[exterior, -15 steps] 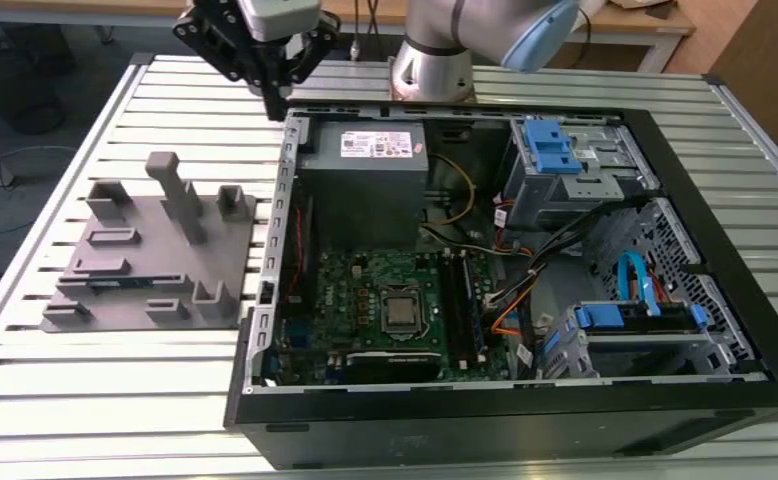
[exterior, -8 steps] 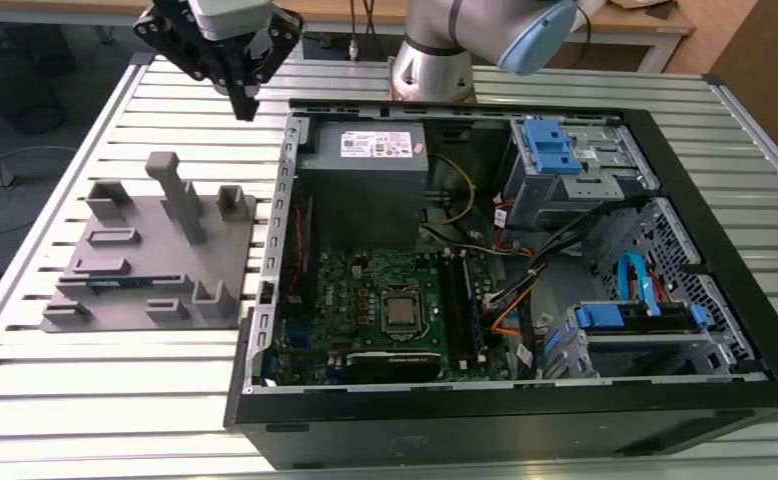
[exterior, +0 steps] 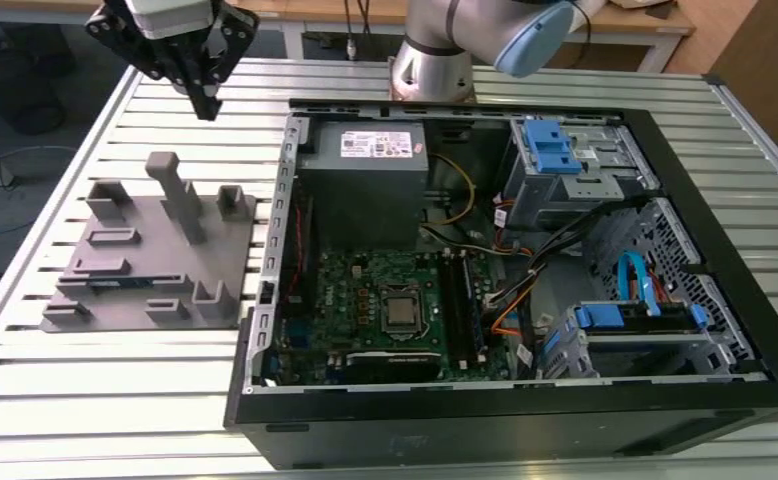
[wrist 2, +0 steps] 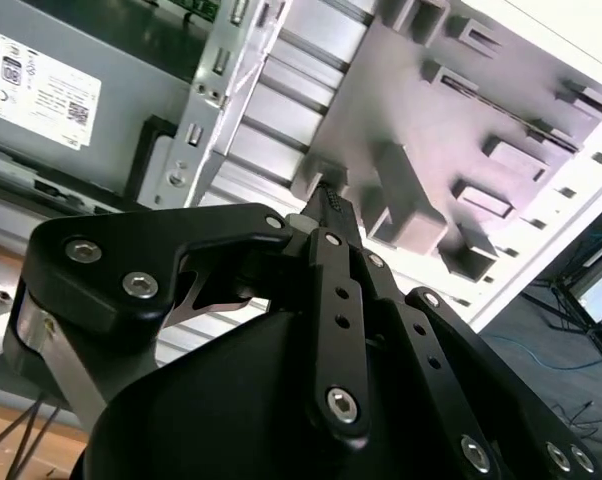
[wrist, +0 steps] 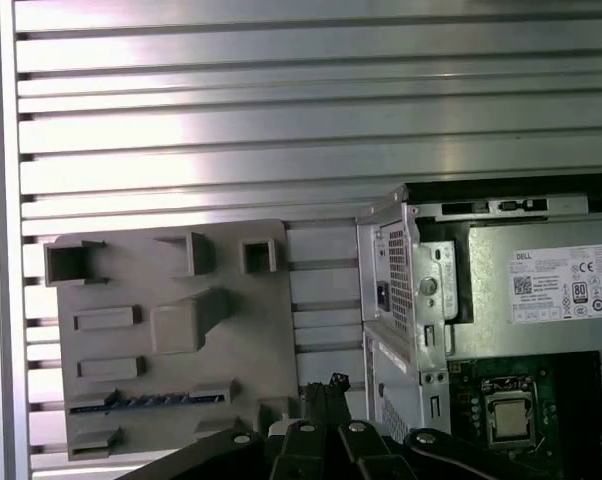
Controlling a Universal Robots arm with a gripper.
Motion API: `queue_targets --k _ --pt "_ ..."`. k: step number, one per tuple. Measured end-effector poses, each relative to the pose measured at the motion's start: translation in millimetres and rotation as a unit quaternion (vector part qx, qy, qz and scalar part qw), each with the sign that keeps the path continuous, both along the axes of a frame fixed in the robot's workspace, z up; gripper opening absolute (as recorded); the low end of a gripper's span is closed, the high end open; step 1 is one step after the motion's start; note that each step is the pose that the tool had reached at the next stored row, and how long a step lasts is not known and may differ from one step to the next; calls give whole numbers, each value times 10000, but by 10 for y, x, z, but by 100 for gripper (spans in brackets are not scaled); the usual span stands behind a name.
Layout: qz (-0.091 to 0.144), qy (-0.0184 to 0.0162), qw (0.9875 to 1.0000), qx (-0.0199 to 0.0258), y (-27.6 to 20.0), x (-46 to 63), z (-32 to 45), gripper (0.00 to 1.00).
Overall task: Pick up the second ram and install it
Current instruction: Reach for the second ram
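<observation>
The slatted metal table [exterior: 96, 380] carries everything. The open black computer case [exterior: 496, 430] lies on its side and takes up the half of the table toward the exterior view's right. The arm [exterior: 436, 50] stands at the table's far edge, just behind the case.

Inside the case, the grey power supply [exterior: 362, 190] sits at the end nearest the table's far edge. The green motherboard [exterior: 362, 280] lies below it, toward the near edge. 2 drive cages with blue latches [exterior: 556, 150] fill the side toward the exterior view's right.

A grey fixture plate [exterior: 136, 260] with posts and slots lies beside the case, by the table's edge on the exterior view's left.

The gripper [exterior: 206, 108] hangs in the air toward the table's far corner on the exterior view's left, beyond the plate's far end. Its fingers are pressed together with nothing between them, as the second wrist view [wrist 2: 331, 203] and the first wrist view [wrist: 321, 388] also show.

The second ram [wrist: 146, 402] lies as a thin dark-blue strip in a long slot of the plate. That slot is at the plate's end toward the table's near edge [exterior: 116, 283], well apart from the gripper.
</observation>
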State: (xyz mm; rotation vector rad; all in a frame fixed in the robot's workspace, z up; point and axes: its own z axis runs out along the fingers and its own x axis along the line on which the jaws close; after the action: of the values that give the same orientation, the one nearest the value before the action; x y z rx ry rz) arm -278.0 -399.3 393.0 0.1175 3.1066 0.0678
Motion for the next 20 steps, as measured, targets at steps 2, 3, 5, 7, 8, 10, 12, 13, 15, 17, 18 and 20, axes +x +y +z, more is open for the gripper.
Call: queue_targets --k 2,3,5,7,8,10,12,13,15,17,18,20 --pt "0 -1 10000 0 0 -90 0 11" --pt "-1 -2 10000 0 0 -135 -1 11" --pt "0 -2 10000 0 0 -225 -1 11" --pt "0 -2 10000 0 0 -318 -1 11" --pt "-1 -4 10000 0 0 -364 -2 11" --pt "0 -4 10000 0 0 -453 -2 11" --pt "0 -4 10000 0 0 -539 -4 11" --pt "0 -5 10000 1 0 -582 -4 11" --pt "-1 -4 10000 0 0 -664 -4 11" --pt "-1 -5 10000 0 0 -748 -5 11" --pt "0 -5 10000 0 -1 -788 -6 11" --pt "0 -4 10000 0 -1 -867 -6 11"
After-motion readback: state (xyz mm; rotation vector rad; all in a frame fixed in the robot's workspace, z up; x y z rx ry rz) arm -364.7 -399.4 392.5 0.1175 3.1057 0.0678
